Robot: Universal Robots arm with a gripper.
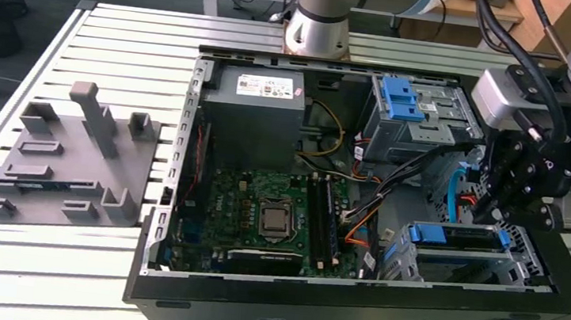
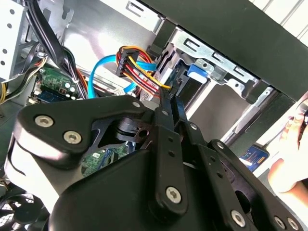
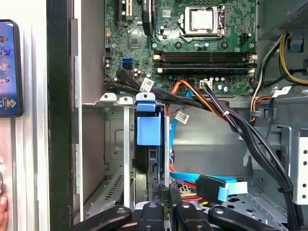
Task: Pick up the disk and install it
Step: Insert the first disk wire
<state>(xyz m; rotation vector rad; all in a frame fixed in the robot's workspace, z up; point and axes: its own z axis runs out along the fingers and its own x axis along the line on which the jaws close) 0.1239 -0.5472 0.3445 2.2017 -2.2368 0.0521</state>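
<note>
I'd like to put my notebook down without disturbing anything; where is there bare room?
Bare room: slatted metal table in front of the grey plastic fixture, and behind it. Crowded: the open black computer case, full of cables, with the gripper over it.

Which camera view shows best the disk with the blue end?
The first wrist view: the disk stands edge-on in its metal bay, blue end facing the camera. The exterior view shows its blue rail from above. The second wrist view shows a blue corner behind the gripper.

The exterior view looks down from high on the open case [image 1: 356, 295], while both wrist views sit close inside it, sharing the drive cage [image 3: 120, 144] and the motherboard [image 3: 192, 43].
</note>
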